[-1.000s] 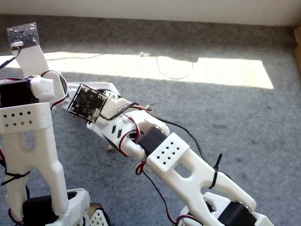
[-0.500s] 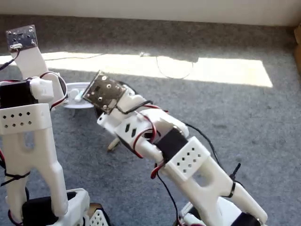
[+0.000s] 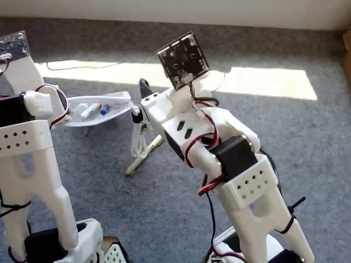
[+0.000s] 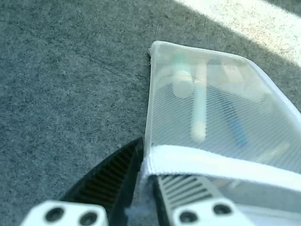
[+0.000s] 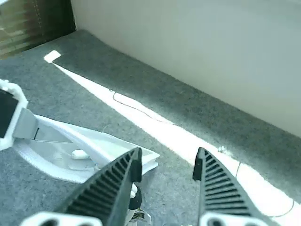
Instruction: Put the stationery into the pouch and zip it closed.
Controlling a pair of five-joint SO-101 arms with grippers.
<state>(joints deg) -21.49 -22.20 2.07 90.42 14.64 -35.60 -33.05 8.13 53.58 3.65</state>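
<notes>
Two claws are at work around the pouch (image 4: 211, 117). The left claw (image 4: 148, 162) is clamped tight on the pouch's white zip band at one corner and holds it well above the grey carpet (image 3: 274, 142). The right claw (image 5: 168, 151) hangs above and to one side of the pouch's far end, its jaws spread wide with nothing between them. Several pens (image 4: 200, 108) lie inside the pouch, one of them blue (image 4: 233, 125), and its mouth looks unzipped. A pale pencil-like stick (image 3: 143, 156) lies on the carpet just beside the pouch's free end, outside it.

The main risk is probably the single-corner grip. The pouch sags away from the left claw, so a nudge from the right claw could tip the mouth down and let pens slide out. A hard pull along the zip could also drag the band out of the clamp. The stick lies flat on pile, so wide jaws coming down on it may push it away instead of catching it.
</notes>
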